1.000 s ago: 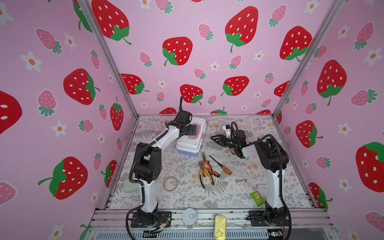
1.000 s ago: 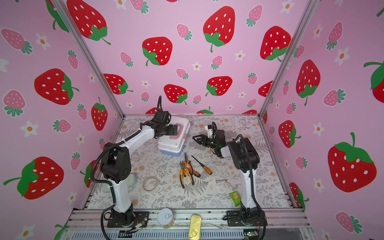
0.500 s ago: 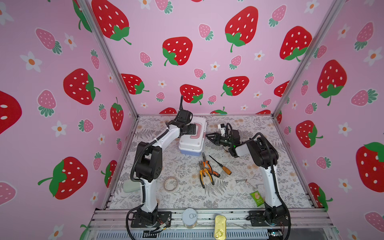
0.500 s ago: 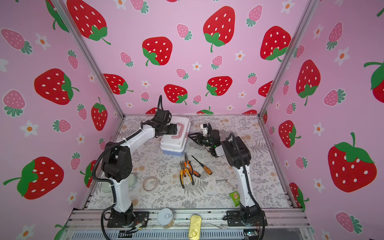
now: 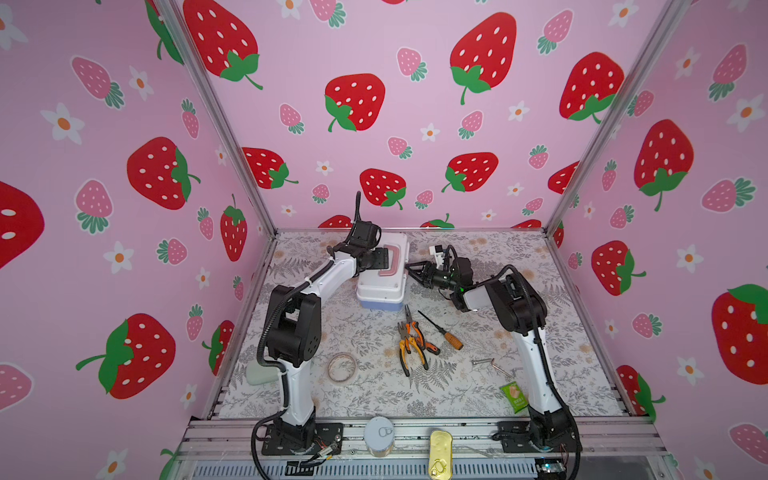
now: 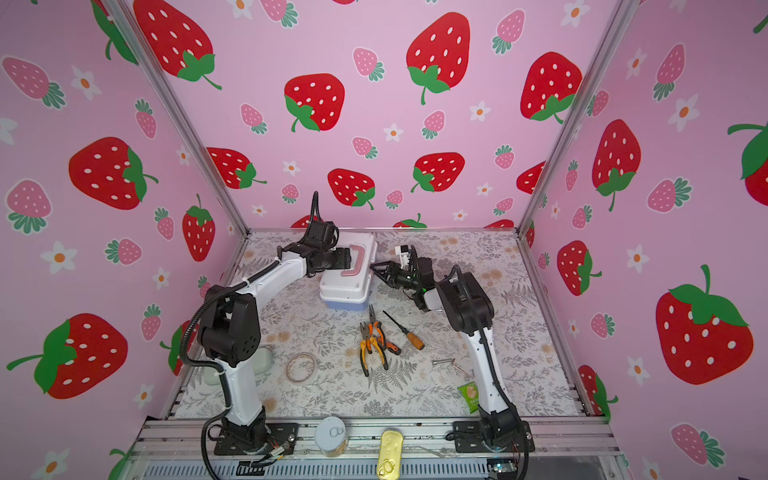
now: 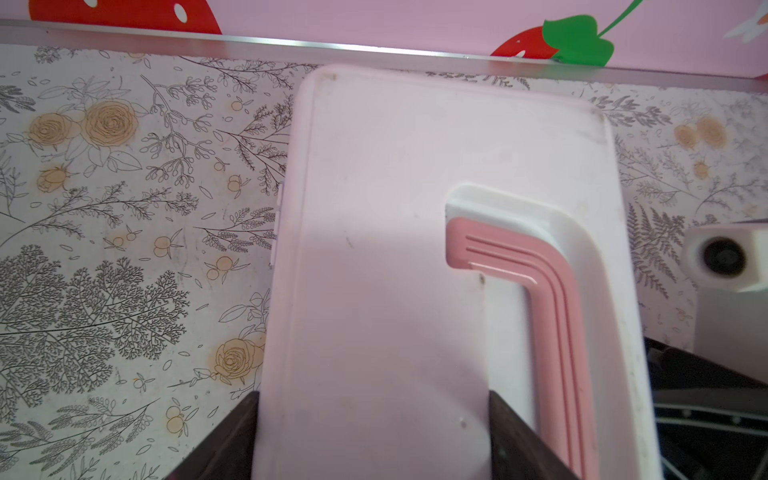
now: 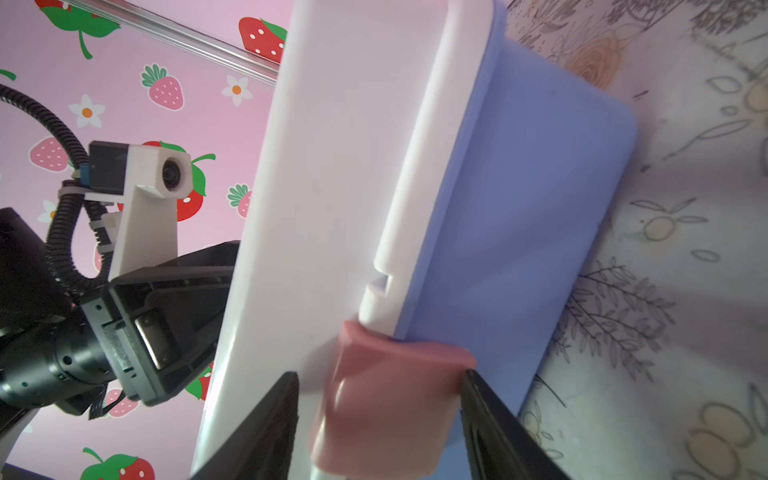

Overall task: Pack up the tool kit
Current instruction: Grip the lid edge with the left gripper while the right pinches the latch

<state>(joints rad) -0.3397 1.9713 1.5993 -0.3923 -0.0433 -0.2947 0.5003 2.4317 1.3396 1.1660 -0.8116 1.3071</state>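
The tool kit [image 5: 384, 274] [image 6: 349, 278] stands closed at the back of the table, its white lid on its blue base [image 8: 519, 208]. My left gripper [image 5: 384, 258] [image 7: 372, 415] is shut on the lid, one finger at its side edge, the other beside the pink handle [image 7: 540, 291]. At the case's right side my right gripper [image 5: 411, 272] [image 8: 378, 399] is open around the pink latch [image 8: 386, 395]; one finger touches it, the other stands a little off. Two orange-handled pliers [image 5: 411, 343], a screwdriver [image 5: 442, 332] and metal pieces [image 5: 494, 365] lie loose in front.
A tape ring [image 5: 342, 368] lies front left. A pale green case [image 5: 259, 374] sits by the left arm's base and a green packet [image 5: 515, 397] by the right arm's base. A round tin [image 5: 379, 434] and a yellow tin [image 5: 440, 455] rest on the front rail.
My right gripper has moved left up to the case and its jaws have narrowed around the latch. My left jaws have closed onto the lid. The case has turned slightly.
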